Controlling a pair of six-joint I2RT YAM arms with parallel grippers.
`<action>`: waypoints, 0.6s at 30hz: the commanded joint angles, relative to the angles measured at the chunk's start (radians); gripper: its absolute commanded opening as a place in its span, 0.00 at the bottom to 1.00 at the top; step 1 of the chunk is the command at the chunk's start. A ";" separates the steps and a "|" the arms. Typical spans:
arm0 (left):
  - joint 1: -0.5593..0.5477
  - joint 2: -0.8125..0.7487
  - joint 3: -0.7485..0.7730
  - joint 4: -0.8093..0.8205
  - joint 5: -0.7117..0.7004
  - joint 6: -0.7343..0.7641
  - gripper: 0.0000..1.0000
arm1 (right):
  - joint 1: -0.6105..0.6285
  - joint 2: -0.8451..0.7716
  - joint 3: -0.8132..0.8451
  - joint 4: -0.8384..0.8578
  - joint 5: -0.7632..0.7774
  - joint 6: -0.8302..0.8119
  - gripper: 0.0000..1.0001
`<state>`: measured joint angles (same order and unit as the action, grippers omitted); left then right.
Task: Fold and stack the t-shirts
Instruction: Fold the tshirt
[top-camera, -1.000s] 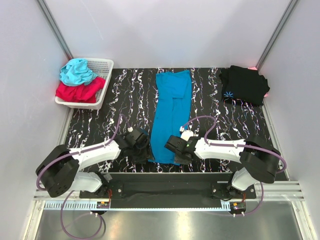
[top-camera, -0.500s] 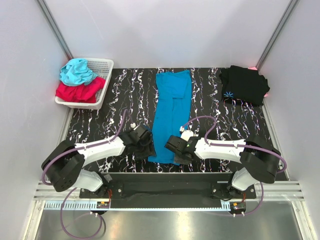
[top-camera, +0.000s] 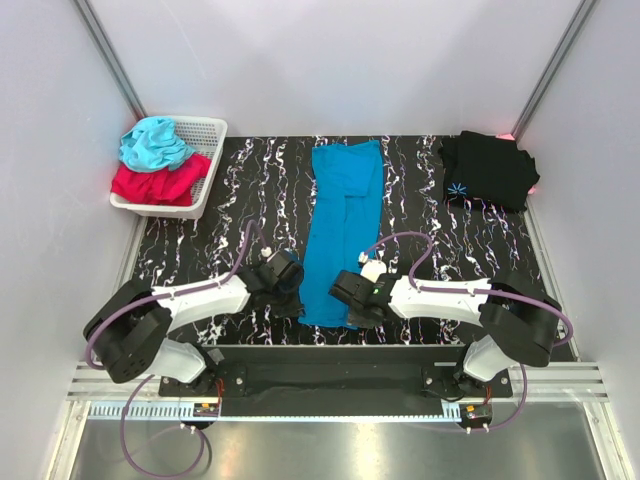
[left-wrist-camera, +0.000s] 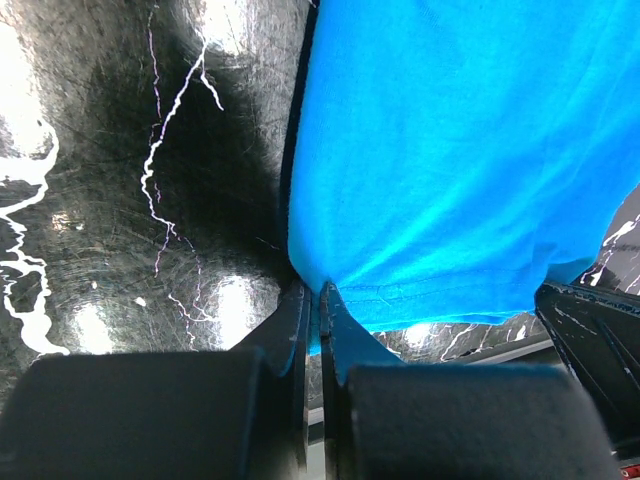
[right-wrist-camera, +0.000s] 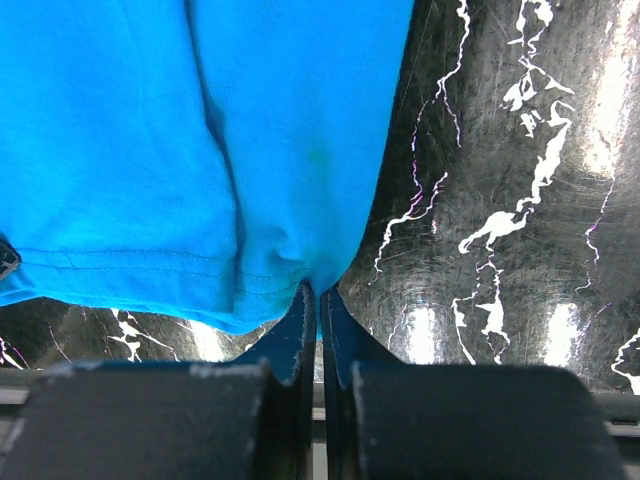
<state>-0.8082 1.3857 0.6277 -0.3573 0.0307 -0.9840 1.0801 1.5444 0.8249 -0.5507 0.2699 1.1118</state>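
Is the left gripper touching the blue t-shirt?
Touching. The left wrist view shows the left gripper, fingers shut on a hem corner of the blue t-shirt.

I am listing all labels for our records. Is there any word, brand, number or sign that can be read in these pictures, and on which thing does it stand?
No readable text in any view.
The black t-shirt: only a pale-blue starburst print, a figure without letters.
The blue t-shirt: plain, and no label shows.
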 joint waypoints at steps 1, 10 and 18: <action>-0.006 0.023 -0.049 -0.068 -0.015 0.022 0.00 | 0.006 0.007 -0.021 -0.017 0.035 0.002 0.00; -0.006 -0.079 -0.007 -0.140 -0.052 0.042 0.00 | 0.006 -0.036 0.062 -0.143 0.127 -0.029 0.00; -0.006 -0.151 0.076 -0.155 -0.084 0.102 0.00 | 0.006 -0.066 0.100 -0.192 0.170 -0.050 0.00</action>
<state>-0.8150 1.2575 0.6495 -0.4744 0.0025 -0.9356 1.0809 1.5185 0.8940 -0.6598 0.3504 1.0801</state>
